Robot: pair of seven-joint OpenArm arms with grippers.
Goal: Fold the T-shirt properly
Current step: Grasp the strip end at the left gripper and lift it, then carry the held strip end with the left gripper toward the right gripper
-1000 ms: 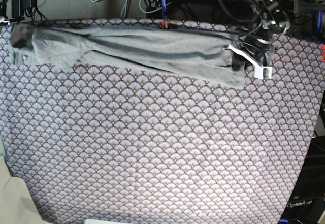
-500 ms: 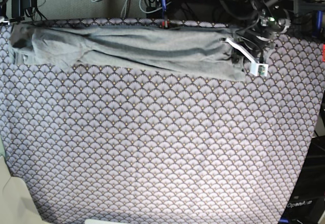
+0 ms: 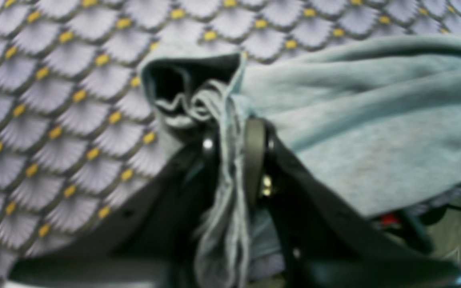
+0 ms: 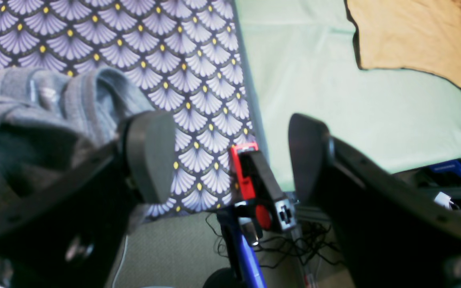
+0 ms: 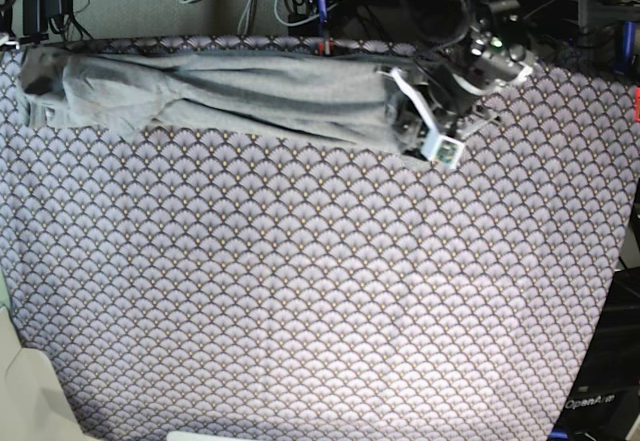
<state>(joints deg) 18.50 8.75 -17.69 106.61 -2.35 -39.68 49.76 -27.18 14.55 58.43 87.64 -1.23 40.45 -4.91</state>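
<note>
The left wrist view shows the left gripper [image 3: 230,160] pinching the T-shirt [image 3: 366,132] hem between its fingers [image 3: 254,156]. The right gripper [image 4: 230,156] gapes empty, with fabric at nine o'clock of it.

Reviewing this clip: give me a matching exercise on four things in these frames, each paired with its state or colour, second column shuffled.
Column one:
1. left end effector
2. right end effector
3. T-shirt
4. tablecloth

Column two:
A. purple scallop pattern with yellow dots
B. open, nothing between its pads
C. light grey, bunched into a long strip along the far edge
D. closed on gathered fabric

Pairs: 1-D, 2-B, 3-C, 4-A
</note>
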